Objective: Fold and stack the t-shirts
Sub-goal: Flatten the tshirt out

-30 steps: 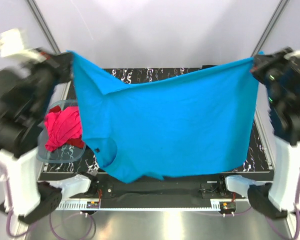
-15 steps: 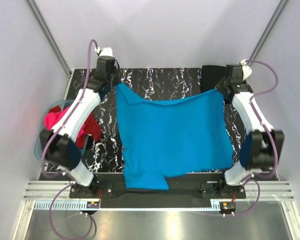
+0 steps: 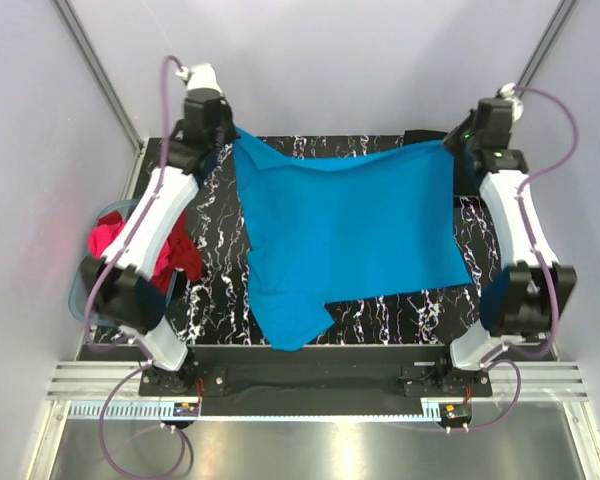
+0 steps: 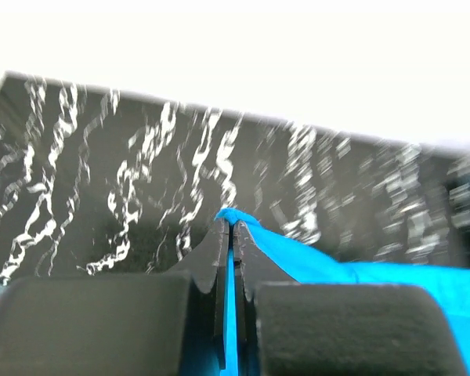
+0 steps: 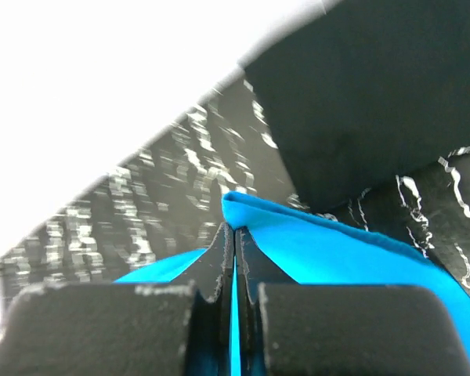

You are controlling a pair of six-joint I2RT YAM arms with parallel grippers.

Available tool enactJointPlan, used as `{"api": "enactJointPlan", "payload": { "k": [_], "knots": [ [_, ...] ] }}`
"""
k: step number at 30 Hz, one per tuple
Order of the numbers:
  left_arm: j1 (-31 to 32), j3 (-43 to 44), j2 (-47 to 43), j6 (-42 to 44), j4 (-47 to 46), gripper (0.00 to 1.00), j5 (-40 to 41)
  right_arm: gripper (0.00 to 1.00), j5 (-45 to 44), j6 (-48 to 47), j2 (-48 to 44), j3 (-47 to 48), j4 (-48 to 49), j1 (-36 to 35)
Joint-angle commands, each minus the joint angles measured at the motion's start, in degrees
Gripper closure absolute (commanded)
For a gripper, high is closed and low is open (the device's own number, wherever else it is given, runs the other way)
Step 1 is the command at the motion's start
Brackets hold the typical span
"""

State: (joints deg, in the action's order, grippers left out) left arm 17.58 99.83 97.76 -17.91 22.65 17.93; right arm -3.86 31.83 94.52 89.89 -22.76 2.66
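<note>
Mid-left: pink shirt [image 3: 108, 238], red shirt [image 3: 185, 257] in tub [image 3: 78, 290]. Upper left: left gripper [image 3: 225, 140] clamped on blue shirt [image 3: 350, 235] corner. Centre: blue shirt spread over table [image 3: 212, 290]. Upper right: right gripper [image 3: 455, 150] clamped on other corner; black shirt [image 3: 420, 137] just beside.

Table [image 3: 400, 312]: black top with white marble veining, also in both wrist views [image 4: 102, 157] [image 5: 164, 164].
Tub [image 3: 78, 290]: translucent pale-blue plastic, at the table's left edge.
Rail [image 3: 310, 408]: slotted aluminium, along the near edge.
Frame posts [image 3: 95, 75] [image 3: 540, 50]: two slanted metal bars, against pale walls.
</note>
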Motion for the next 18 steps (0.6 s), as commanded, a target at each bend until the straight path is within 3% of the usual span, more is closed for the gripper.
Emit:
{"api": "enactJointPlan", "payload": {
  "k": [1, 8, 13, 18],
  "knots": [
    [-0.18, -0.24, -16.43, -2.82, -5.69, 1.0, -0.35, 1.0, -0.53, -2.13, -12.15, 6.26, -7.28, -0.11],
    [-0.09, -10.08, -38.83, -5.99, -6.22, 1.0, -0.44, 1.0, -1.14, 1.03, -28.49, 7.33, -18.36, -0.11],
    [-0.01, -11.06, -48.0, -6.52, -4.12, 1.0, -1.5, 1.0, -3.61, 1.21, -41.05, 7.49, -23.2, -0.11],
    [-0.01, -9.13, -54.95, -7.49, -2.18, 1.0, -2.2, 1.0, -4.14, 2.26, -47.84, 10.74, -26.53, -0.11]
  ]
}}
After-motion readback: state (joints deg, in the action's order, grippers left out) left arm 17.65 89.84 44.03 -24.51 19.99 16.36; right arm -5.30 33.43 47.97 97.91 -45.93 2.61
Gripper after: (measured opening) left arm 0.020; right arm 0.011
